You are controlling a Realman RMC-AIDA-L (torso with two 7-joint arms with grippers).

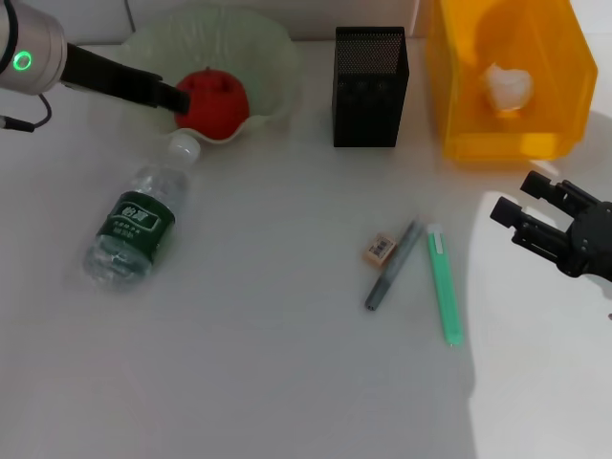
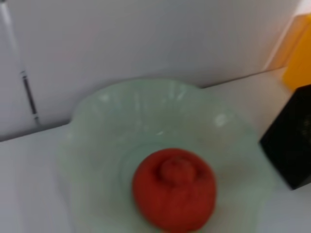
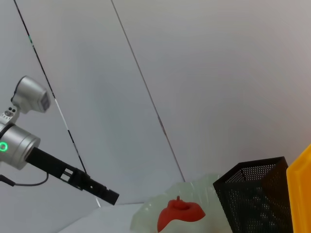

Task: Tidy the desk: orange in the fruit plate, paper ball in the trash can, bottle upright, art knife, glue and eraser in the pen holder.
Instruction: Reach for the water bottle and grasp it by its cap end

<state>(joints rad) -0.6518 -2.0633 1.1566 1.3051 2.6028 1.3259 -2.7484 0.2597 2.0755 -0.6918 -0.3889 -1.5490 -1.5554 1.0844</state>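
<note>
The orange [image 1: 212, 101] lies in the pale green fruit plate [image 1: 239, 38] at the back left, and the left wrist view shows the orange [image 2: 175, 189] from above. My left gripper [image 1: 177, 97] is at the orange's left side, over the plate. The bottle [image 1: 137, 222] lies on its side at the left, with its cap toward the plate. The paper ball [image 1: 507, 86] rests inside the yellow trash can [image 1: 459, 105]. The eraser [image 1: 380, 250], a grey glue pen [image 1: 392, 267] and a green art knife [image 1: 444, 285] lie together right of centre. The black mesh pen holder [image 1: 371, 91] stands behind them. My right gripper [image 1: 522, 199] hovers open at the right edge.
A white wall runs close behind the plate, pen holder and trash can. The plate's rim almost touches the bottle's cap. Bare white table stretches along the front.
</note>
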